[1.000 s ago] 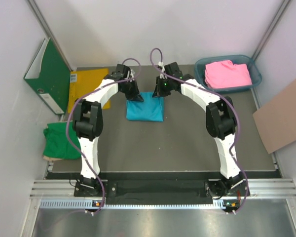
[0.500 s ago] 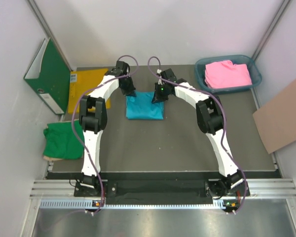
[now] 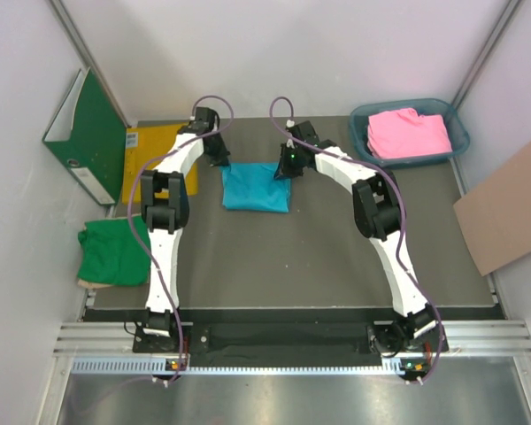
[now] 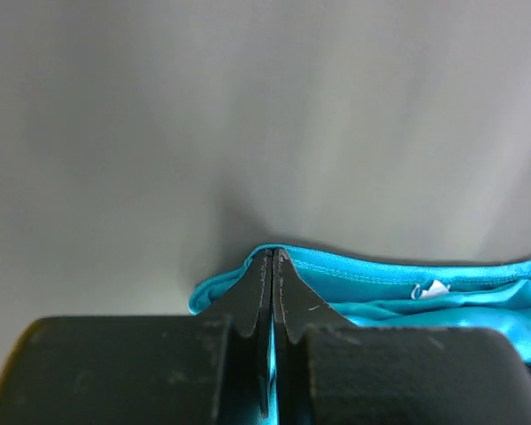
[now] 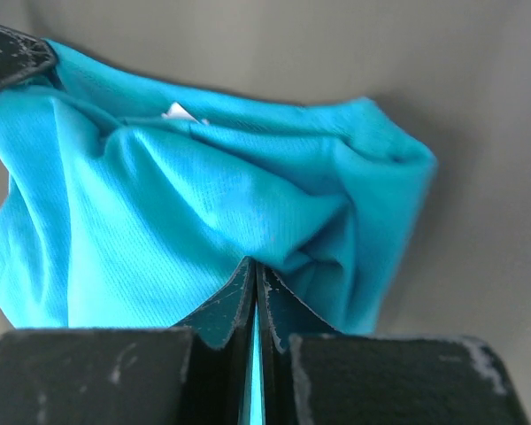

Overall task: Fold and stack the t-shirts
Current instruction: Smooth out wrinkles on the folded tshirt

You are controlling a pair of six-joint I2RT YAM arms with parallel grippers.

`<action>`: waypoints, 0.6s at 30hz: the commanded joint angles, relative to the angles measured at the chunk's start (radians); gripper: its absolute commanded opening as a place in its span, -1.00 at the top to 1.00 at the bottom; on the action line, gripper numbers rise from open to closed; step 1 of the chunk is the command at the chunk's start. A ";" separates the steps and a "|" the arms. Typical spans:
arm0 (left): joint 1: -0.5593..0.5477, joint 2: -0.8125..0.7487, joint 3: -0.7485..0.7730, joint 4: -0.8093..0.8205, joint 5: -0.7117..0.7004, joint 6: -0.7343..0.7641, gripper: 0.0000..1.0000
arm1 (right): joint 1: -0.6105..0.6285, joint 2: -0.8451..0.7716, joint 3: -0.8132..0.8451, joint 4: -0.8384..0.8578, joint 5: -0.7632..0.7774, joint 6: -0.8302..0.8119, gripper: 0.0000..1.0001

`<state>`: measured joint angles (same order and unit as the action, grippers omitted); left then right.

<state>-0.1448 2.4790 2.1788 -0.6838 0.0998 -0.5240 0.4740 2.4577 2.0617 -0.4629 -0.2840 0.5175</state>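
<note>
Left hand (image 4: 273,257) pinched shut on turquoise t-shirt (image 4: 380,285) edge; white tag (image 4: 432,289) showing; grey table (image 4: 248,115) beyond.

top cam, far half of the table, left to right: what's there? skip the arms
green binder → yellow envelope → turquoise t-shirt → blue basket holding the pink t-shirt → cardboard sheet

The turquoise-blue t-shirt (image 3: 257,188), green t-shirt (image 3: 111,252) and pink t-shirt (image 3: 409,133) are plain.
</note>
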 commanded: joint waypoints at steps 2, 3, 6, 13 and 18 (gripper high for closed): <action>0.059 -0.135 -0.006 -0.010 -0.061 0.030 1.00 | -0.008 -0.014 -0.015 0.024 0.039 -0.016 1.00; 0.059 -0.164 -0.023 -0.010 -0.060 0.032 1.00 | -0.008 -0.023 -0.017 0.023 0.039 -0.016 1.00; 0.059 -0.281 -0.109 -0.003 -0.042 0.027 1.00 | -0.008 -0.052 -0.032 0.021 0.040 -0.034 1.00; 0.059 -0.531 -0.318 -0.057 -0.069 0.093 -0.70 | 0.000 -0.187 -0.066 -0.006 0.028 -0.100 0.96; 0.059 -0.706 -0.496 -0.157 -0.277 0.188 -0.98 | 0.044 -0.302 -0.090 -0.103 0.028 -0.204 0.74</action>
<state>-0.0883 1.8950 1.8019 -0.7399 -0.0074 -0.4225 0.4835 2.3383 1.9781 -0.5007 -0.2623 0.4171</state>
